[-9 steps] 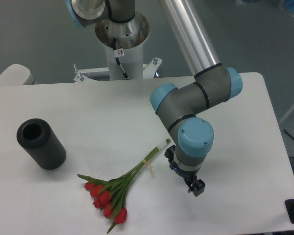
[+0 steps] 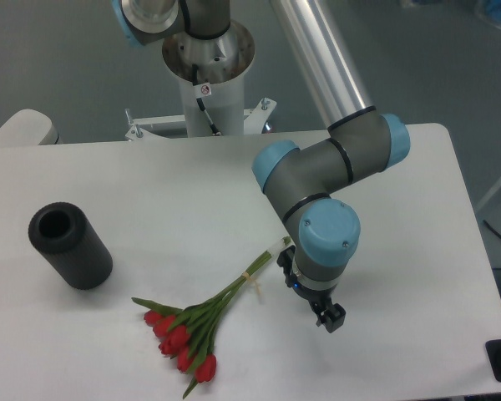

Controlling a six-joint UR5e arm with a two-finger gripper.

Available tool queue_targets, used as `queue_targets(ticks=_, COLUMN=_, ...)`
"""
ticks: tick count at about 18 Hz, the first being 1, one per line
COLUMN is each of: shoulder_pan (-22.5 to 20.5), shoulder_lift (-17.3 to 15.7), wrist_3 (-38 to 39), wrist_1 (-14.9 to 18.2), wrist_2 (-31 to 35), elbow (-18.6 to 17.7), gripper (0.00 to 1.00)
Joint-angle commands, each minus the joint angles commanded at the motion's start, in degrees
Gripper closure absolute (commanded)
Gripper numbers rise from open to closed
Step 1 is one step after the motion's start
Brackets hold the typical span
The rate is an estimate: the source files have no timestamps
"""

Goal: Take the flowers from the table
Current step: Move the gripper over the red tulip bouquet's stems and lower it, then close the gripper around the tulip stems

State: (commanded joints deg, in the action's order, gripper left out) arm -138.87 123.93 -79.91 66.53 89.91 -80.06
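Lying flat on a white desk, a small bunch of flowers rests near the front edge, left of centre. Its red tulip buds cluster at the lower left end, and the thin green stems run diagonally up to the right, tied partway along with a pale band. The cut stem tips end just beside the robot's wrist.

A grey arm with light blue joint caps reaches down from the top of the picture and bends over the right half of the desk. Its end effector hangs below the lowest blue cap, to the right of the flowers and apart from the buds. Only a small black part of it shows beneath the wrist, but its fingers are spread. It holds nothing that can be seen.

A black cylinder with a hollow end stands upright at the left of the desk, well apart from the flowers.
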Motion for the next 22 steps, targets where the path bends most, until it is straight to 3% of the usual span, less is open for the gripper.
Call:
queue_targets(ticks=4, shoulder_pan=3.07, shoulder_lift=-0.44, wrist_3=10.37, wrist_1=-0.17, wrist_2=0.00, elbow=-2.11, gripper=0.00)
queue_targets(ticks=9, shoulder_pan=6.86, shoulder_lift=-0.97, wrist_3=17.67, wrist_1=-0.52, wrist_2=-0.17, elbow=-5.80, gripper=0.00)
queue_targets(ticks=15, shoulder_pan=8.79, shoulder_lift=-0.62, wrist_3=22.34, wrist_1=-2.54, wrist_2=-0.18, elbow=-7.65, gripper=0.00)
queue_targets(ticks=19, shoulder_pan=9.59, shoulder_lift=0.26, wrist_3=25.24, wrist_1=-9.13, wrist_2=-0.18, elbow=-8.80, gripper=0.00)
queue_targets(ticks=21, shoulder_pan=9.67, shoulder_lift=0.44, wrist_3=25.33, wrist_1=-9.76, wrist_2=-0.18, elbow=-8.97, gripper=0.00)
queue_targets(ticks=22, shoulder_pan=9.94, shoulder_lift=0.61, wrist_3=25.42, wrist_1=-9.84, wrist_2=-0.18, elbow=-8.97, gripper=0.08)
